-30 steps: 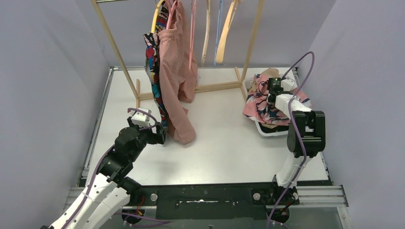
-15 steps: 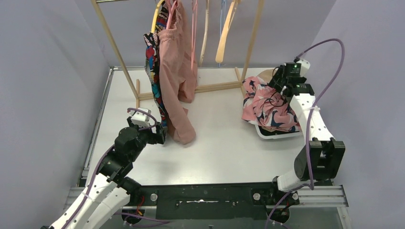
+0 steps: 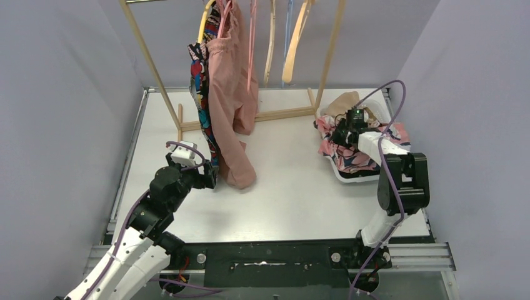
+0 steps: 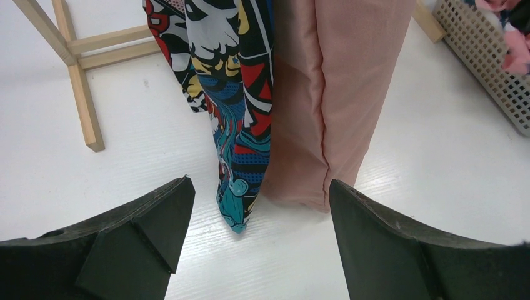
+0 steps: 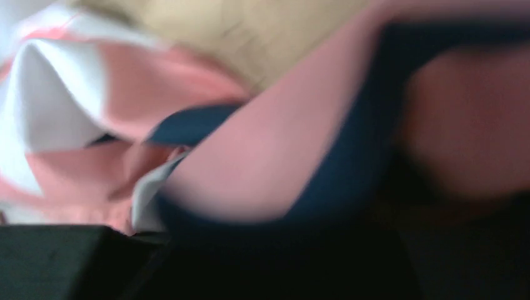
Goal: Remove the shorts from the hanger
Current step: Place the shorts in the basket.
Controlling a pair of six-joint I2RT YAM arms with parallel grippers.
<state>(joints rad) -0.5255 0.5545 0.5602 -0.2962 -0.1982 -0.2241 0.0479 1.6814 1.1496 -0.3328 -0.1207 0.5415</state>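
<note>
Lilac walls (image 3: 62, 94) enclose the white table (image 3: 294, 194) where pink shorts (image 3: 231, 94) hang.

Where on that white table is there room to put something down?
The widest bare stretch of table lies between the hanging dusty pink shorts and the white basket, reaching to the near edge. Crowded: the basket with the right gripper, and beneath the shorts by the left gripper.

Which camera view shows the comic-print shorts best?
The left wrist view: the comic-print shorts hang close and sharp, lower tip by the table, beside the dusty pink shorts. The top external view shows them only as a narrow strip beside the pink pair. The right wrist view does not show them.
</note>
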